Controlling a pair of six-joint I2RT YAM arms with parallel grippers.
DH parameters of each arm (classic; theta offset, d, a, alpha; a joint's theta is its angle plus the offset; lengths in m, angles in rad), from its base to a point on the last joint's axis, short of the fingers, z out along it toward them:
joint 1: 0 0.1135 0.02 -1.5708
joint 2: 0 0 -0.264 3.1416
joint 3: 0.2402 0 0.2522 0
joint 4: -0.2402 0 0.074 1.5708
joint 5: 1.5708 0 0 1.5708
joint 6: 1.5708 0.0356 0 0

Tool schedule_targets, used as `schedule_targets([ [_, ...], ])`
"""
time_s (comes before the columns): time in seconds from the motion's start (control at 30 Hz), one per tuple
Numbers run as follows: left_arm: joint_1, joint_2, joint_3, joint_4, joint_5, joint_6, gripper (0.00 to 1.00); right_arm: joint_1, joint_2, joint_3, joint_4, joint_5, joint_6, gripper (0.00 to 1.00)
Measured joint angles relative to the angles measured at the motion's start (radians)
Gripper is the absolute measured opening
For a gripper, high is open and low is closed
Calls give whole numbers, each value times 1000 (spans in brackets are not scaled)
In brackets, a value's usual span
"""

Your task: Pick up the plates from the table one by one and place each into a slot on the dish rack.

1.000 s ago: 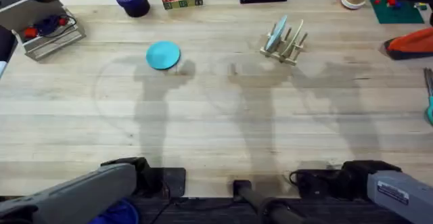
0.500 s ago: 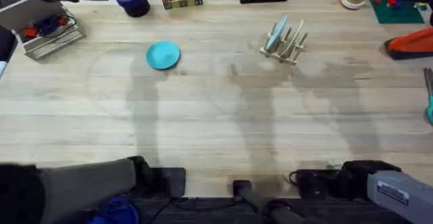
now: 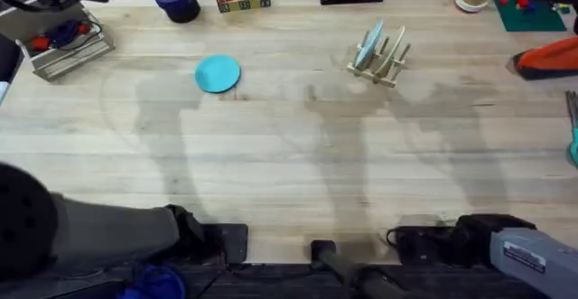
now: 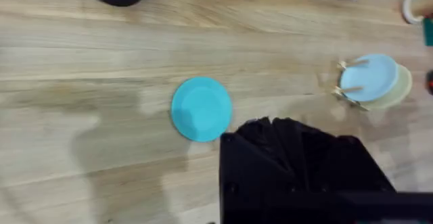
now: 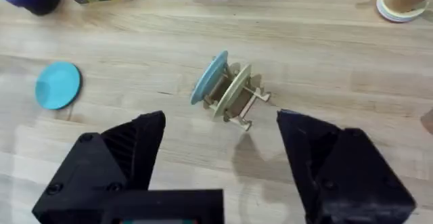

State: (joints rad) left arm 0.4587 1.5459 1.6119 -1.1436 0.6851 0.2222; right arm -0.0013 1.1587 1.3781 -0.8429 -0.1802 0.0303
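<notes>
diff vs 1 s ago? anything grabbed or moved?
Only the left arm moved: it swung toward the table's left edge and lowered its gripper a little, its shadow sliding left. Nothing was grabbed or released. The turquoise plate lies in the same spot on the table, the rack keeps its plates, and the right arm is parked as before.

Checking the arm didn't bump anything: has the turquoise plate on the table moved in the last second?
No. The turquoise plate lies in the same spot, left of the dish rack.
</notes>
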Motion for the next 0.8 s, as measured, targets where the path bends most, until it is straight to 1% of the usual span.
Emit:
schedule_targets([
  [0.1, 16, 42, 0, -28, 53, 47, 40, 0, 0, 0, 0, 0, 0, 995],
  [0.23, 18, 105, 0, -59, 113, 111, 38, 0, 0, 0, 0, 0, 0, 994],
  [0.33, 18, 144, 0, -61, 158, 146, 38, 0, 0, 0, 0, 0, 0, 994],
  [0.43, 18, 167, 0, -62, 182, 168, 38, 0, 0, 0, 0, 0, 0, 994],
  [0.57, 18, 184, 0, -61, 194, 183, 38, 0, 0, 0, 0, 0, 0, 994],
  [0.8, 18, 236, 0, -61, 192, 190, 39, 0, 0, 0, 0, 0, 0, 994],
])
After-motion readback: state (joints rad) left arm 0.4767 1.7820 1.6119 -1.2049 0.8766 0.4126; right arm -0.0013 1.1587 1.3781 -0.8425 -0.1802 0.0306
